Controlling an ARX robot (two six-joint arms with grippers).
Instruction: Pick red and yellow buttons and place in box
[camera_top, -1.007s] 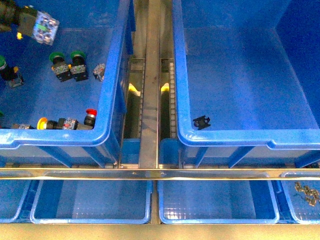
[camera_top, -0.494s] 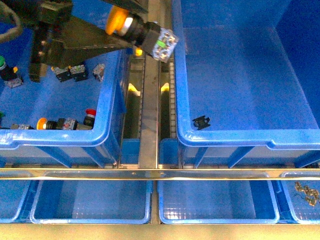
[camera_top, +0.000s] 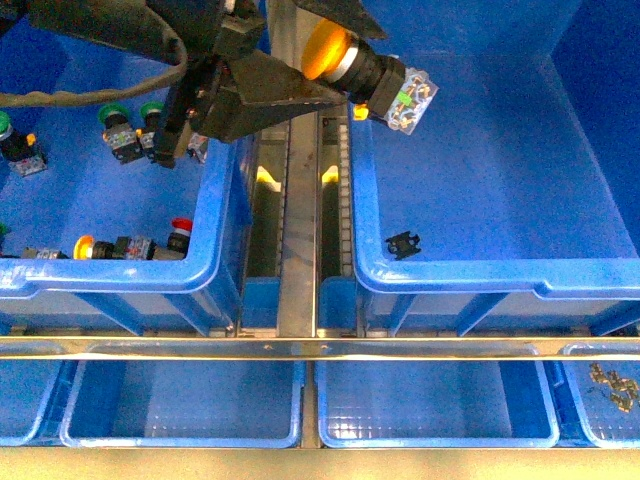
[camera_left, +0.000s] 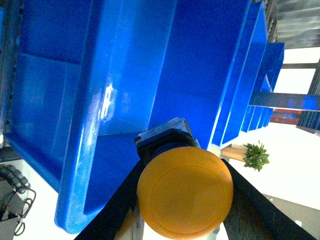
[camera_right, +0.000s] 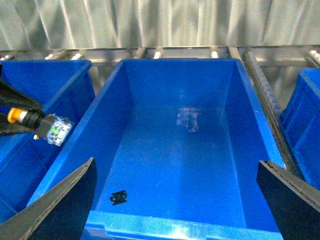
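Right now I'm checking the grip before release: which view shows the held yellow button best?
The front view: the yellow button shows whole, cap to contact block, in the left gripper. The left wrist view shows mostly its cap, face-on; the right wrist view shows it small, from the side.

Front: looked steeply down from the body onto the box (camera_top: 480, 282) and neighbouring bin (camera_top: 100, 276). Left wrist: sat close upon the yellow button (camera_left: 185, 187). Right wrist: faced down from higher, sharing both.
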